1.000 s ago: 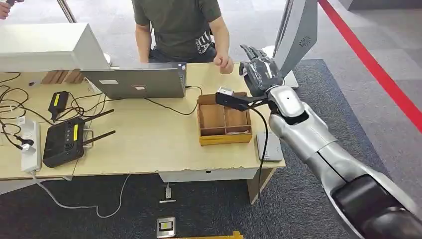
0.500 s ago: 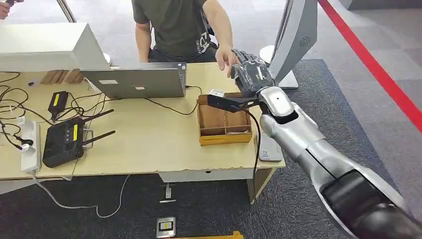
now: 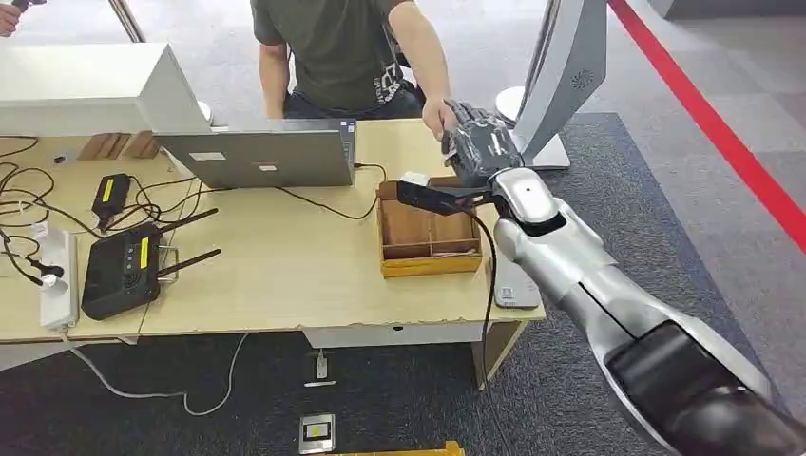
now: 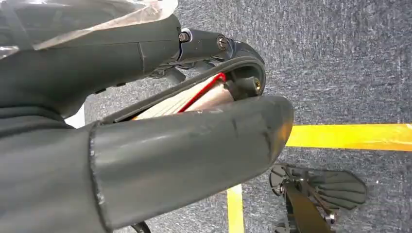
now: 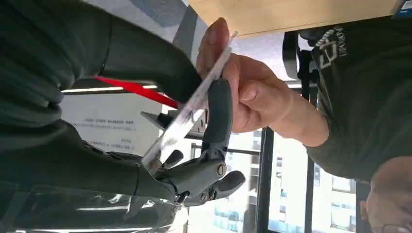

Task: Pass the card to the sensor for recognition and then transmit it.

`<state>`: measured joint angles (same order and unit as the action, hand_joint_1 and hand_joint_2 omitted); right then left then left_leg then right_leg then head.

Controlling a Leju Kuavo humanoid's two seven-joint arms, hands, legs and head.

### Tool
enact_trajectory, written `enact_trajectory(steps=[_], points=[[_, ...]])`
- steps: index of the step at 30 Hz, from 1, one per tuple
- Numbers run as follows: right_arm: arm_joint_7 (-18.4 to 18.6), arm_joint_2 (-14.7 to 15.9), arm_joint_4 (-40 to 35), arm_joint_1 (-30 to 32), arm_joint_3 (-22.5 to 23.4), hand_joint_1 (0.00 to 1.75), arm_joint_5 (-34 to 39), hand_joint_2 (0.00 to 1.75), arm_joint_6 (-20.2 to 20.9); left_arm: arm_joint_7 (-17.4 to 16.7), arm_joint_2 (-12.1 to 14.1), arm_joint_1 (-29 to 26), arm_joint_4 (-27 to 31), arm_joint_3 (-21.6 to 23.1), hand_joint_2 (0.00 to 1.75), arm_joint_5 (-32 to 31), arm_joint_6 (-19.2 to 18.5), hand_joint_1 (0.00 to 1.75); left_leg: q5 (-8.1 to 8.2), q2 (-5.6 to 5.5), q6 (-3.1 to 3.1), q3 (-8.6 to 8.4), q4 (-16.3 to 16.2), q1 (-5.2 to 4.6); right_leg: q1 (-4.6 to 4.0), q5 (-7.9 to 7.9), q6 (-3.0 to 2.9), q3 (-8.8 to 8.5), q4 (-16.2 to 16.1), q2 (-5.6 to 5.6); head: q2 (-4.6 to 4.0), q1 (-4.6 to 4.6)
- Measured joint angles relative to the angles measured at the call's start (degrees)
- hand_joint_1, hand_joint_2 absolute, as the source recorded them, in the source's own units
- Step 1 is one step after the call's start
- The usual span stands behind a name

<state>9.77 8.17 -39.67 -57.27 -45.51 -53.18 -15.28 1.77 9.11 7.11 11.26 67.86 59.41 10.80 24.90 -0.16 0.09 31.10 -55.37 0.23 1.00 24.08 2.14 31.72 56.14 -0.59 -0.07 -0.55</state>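
My right hand (image 3: 473, 142) is raised over the far right corner of the table, beyond the wooden box (image 3: 427, 228). In the right wrist view my right hand (image 5: 111, 121) pinches a thin pale card (image 5: 194, 104) seen edge-on between thumb and fingers. A person's hand (image 5: 243, 92) grips the card's other end; in the head view that person's hand (image 3: 438, 116) touches my fingers. The flat grey card sensor (image 3: 514, 291) lies at the table's right edge, partly hidden under my forearm. My left hand (image 4: 160, 145) hangs over the floor, open.
A person in a dark shirt (image 3: 333, 47) sits behind the table. A laptop (image 3: 261, 157) stands left of the box; a black router (image 3: 122, 271), a power strip (image 3: 57, 280) and cables lie at the left. A white stand (image 3: 561, 66) rises right of my hand.
My right hand has moved left with the card, toward the person. The person's hand lifted off the table and took hold of the card's far end.
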Motion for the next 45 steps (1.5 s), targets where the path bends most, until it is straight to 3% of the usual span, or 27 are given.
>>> enact_trajectory(steps=[3,16,25,29,36,43,44,45], points=[[-0.5,0.2,0.0,0.0,0.0,0.0,0.0,0.0,-2.0,0.0,0.0,0.0,0.0,0.0,0.0,0.0,0.0,0.0,0.0,0.0,0.0,0.0,0.0,0.0,0.0,0.0,0.0,0.0,0.0,0.0,0.0,0.0],[0.2,2.1,-1.3,1.2,0.5,0.0,0.5,0.0,-2.2,-1.2,0.0,0.0,0.0,0.0,0.0,0.3,0.0,0.0,0.0,0.0,0.0,-0.02,0.0,0.0,0.0,0.0,0.0,0.01,0.0,0.0,0.0,0.0],[0.4,7.3,-11.8,10.2,4.0,0.0,10.3,0.0,-2.5,-2.3,0.0,-0.1,0.0,0.0,0.0,0.5,0.2,0.0,0.02,-0.02,0.01,-0.02,0.0,0.0,0.0,0.0,0.0,-0.01,0.0,-0.01,0.0,0.0],[2.1,10.6,-18.4,15.3,5.8,0.0,15.3,0.0,0.1,-1.8,0.0,-0.1,0.0,0.0,0.0,0.7,0.3,0.0,0.04,-0.02,0.01,-0.02,0.0,0.0,0.0,0.0,0.0,-0.01,0.0,0.01,0.0,0.0],[4.6,14.5,-28.3,20.4,7.2,0.0,15.4,0.0,0.8,-0.7,0.3,-0.1,0.0,0.0,0.0,0.8,0.9,0.0,0.04,-0.01,0.01,-0.03,0.0,0.0,0.0,0.0,0.0,0.0,0.0,0.01,0.0,0.0],[4.9,15.8,-34.3,22.2,7.7,0.0,12.8,0.0,1.8,0.2,0.3,-0.1,0.0,0.0,0.0,0.9,1.1,0.0,0.03,0.0,0.01,-0.02,0.0,0.0,-0.01,0.0,0.0,-0.01,0.0,0.02,0.0,0.0],[4.9,15.9,-34.9,22.3,7.7,0.0,12.2,1.75,2.2,0.1,0.3,-0.1,0.0,0.0,0.0,0.9,1.1,0.0,0.03,0.0,0.01,-0.02,0.0,0.0,-0.01,0.0,0.0,-0.01,0.0,0.02,0.0,0.0],[4.9,15.8,-35.3,22.4,7.7,0.0,11.6,1.75,2.6,-0.1,0.3,-0.1,0.0,0.0,0.0,0.9,1.1,0.0,0.03,0.0,0.01,-0.02,0.0,0.0,0.0,0.0,0.0,-0.01,0.0,0.02,0.0,0.0]])
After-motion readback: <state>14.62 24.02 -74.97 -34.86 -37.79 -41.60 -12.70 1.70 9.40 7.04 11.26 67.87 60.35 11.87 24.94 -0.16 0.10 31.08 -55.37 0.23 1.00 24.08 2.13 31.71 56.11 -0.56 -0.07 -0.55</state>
